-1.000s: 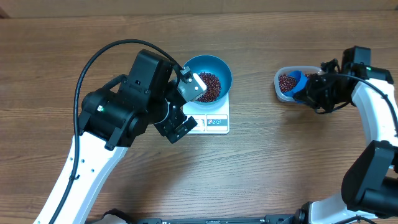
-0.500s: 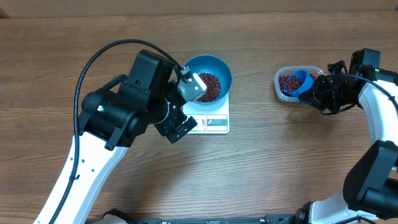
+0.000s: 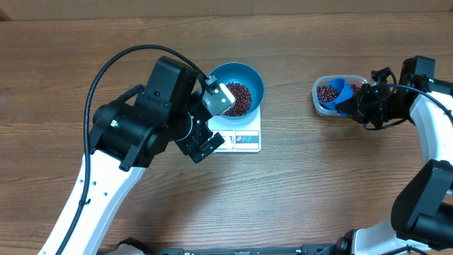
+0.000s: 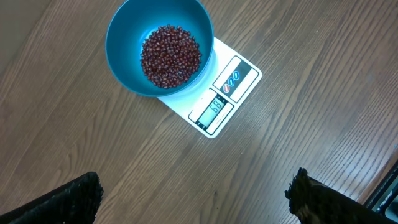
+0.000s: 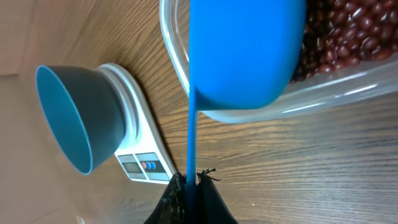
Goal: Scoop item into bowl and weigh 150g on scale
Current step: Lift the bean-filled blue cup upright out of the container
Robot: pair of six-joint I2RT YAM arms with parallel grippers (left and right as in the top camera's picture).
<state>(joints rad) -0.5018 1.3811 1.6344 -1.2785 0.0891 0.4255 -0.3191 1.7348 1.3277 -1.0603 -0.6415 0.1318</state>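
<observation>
The blue bowl (image 3: 255, 78) stands on the white scale (image 3: 245, 139) and holds a layer of red-brown beans (image 3: 239, 99). From the left wrist, the bowl (image 4: 124, 34), its beans (image 4: 169, 55) and the scale (image 4: 242, 78) lie ahead. My left gripper (image 4: 196, 196) hovers open over bare wood just short of the scale. My right gripper (image 5: 193, 186) is shut on the thin handle of the blue scoop (image 5: 242, 50). The scoop's cup rests in the clear tub (image 5: 336, 84) among more beans (image 5: 351, 28). Overhead, the scoop (image 3: 340, 91) is near the tub's middle.
The clear tub (image 3: 317, 91) stands on the wooden table to the right of the scale, with bare wood between them. The left arm's black body (image 3: 141, 124) looms beside the scale's left edge. A cable (image 3: 113, 64) arcs above it.
The right arm has turned a little, tilting the scoop with it in the tub. The left arm, bowl and scale have not moved.
</observation>
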